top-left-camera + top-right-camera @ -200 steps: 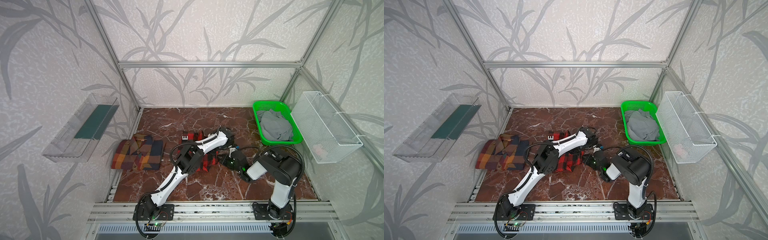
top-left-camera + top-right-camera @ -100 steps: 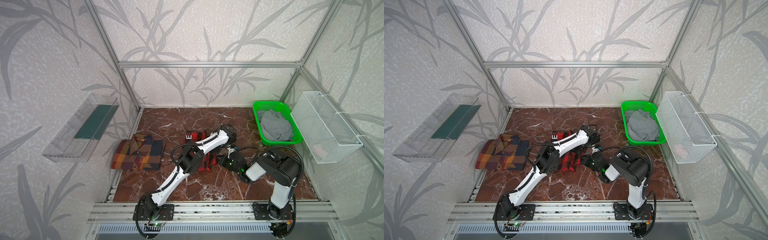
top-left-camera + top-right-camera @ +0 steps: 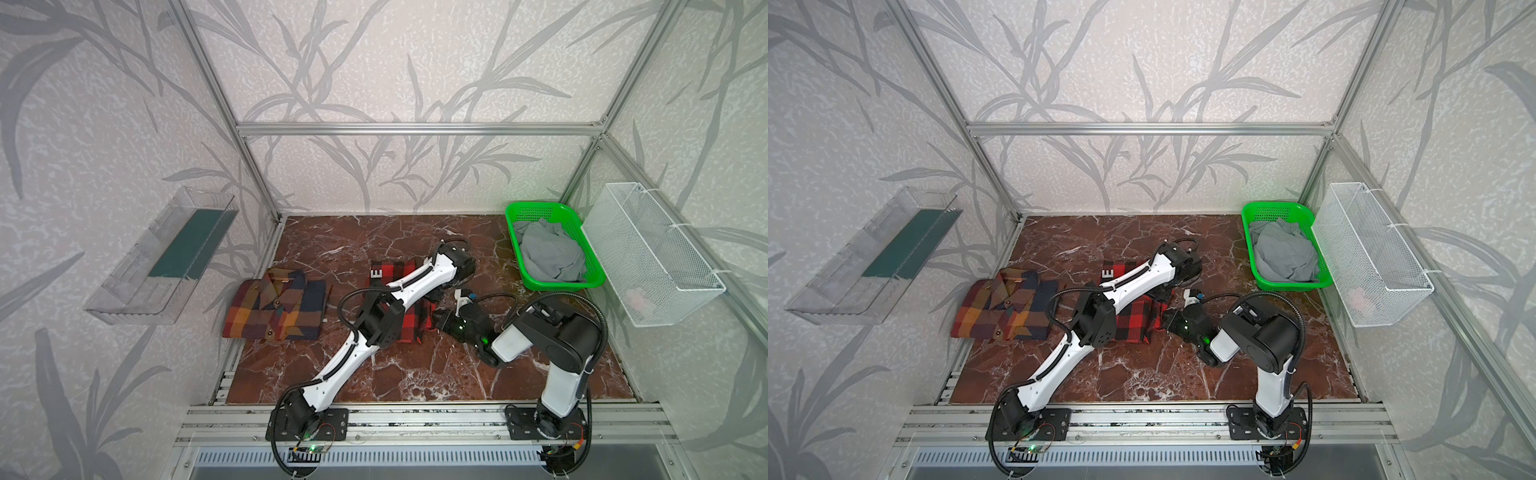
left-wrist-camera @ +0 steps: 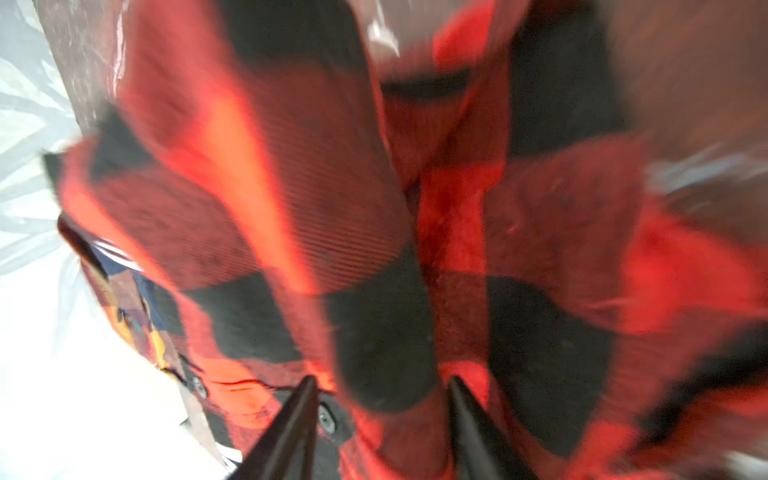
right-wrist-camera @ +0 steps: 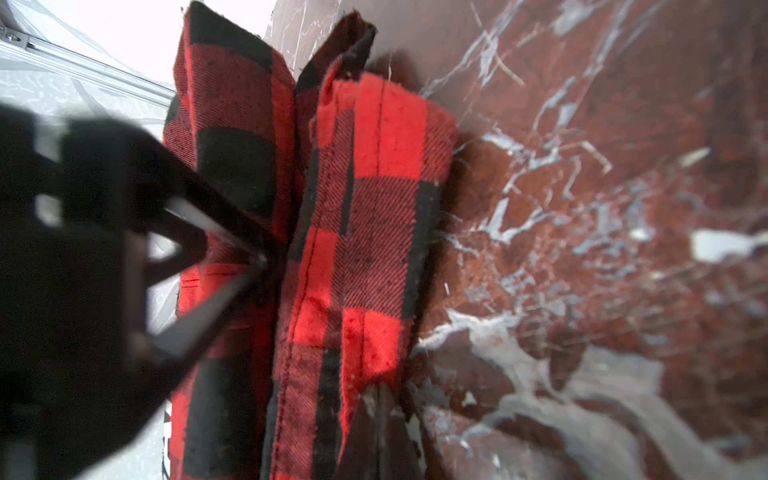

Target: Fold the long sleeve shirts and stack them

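The red-and-black check shirt (image 3: 409, 328) (image 3: 1133, 320) lies folded at mid-table, partly under my left arm. In the left wrist view my left gripper (image 4: 381, 384) stands open just over the shirt (image 4: 457, 232), with a dark fold of cloth lying loose between the tips. My right gripper (image 5: 380, 401) is shut on the shirt's (image 5: 374, 208) near right edge, low at the table, and is seen in a top view (image 3: 436, 321). The left fingers (image 5: 232, 257) rest against the upper layer. The brown-orange plaid shirt (image 3: 274, 309) (image 3: 1005, 309) lies folded at the left.
A green basket (image 3: 515, 216) holding grey cloth (image 3: 548, 253) stands at the back right. A white wire basket (image 3: 648, 257) hangs on the right wall. A clear shelf (image 3: 162, 257) hangs on the left wall. Bare marble tabletop (image 3: 374, 374) lies in front.
My left gripper's jaws have opened and let go of the red-and-black shirt. Both arms and the shirt have hardly shifted.
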`<move>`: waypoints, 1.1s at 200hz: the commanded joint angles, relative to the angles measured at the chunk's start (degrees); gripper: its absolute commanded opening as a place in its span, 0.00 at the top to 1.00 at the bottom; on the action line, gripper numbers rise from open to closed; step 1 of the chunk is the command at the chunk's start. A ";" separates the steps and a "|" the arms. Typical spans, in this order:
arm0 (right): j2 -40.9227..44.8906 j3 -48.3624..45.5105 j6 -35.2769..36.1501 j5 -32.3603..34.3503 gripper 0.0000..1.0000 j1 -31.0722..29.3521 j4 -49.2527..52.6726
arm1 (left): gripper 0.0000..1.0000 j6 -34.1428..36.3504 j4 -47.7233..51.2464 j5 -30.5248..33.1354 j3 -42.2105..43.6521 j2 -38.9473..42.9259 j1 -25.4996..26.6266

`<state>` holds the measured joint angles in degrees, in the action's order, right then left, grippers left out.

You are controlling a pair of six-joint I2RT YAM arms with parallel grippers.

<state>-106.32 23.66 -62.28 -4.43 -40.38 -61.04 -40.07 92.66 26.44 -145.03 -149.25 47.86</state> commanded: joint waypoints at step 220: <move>-1.80 40.65 18.37 -21.53 0.76 2.10 41.81 | 0.32 2.20 -53.54 -21.80 85.86 65.38 -16.43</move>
<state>-104.31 61.19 -44.10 -21.93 -39.66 -17.96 -35.64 47.75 11.27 -61.67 -81.28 31.48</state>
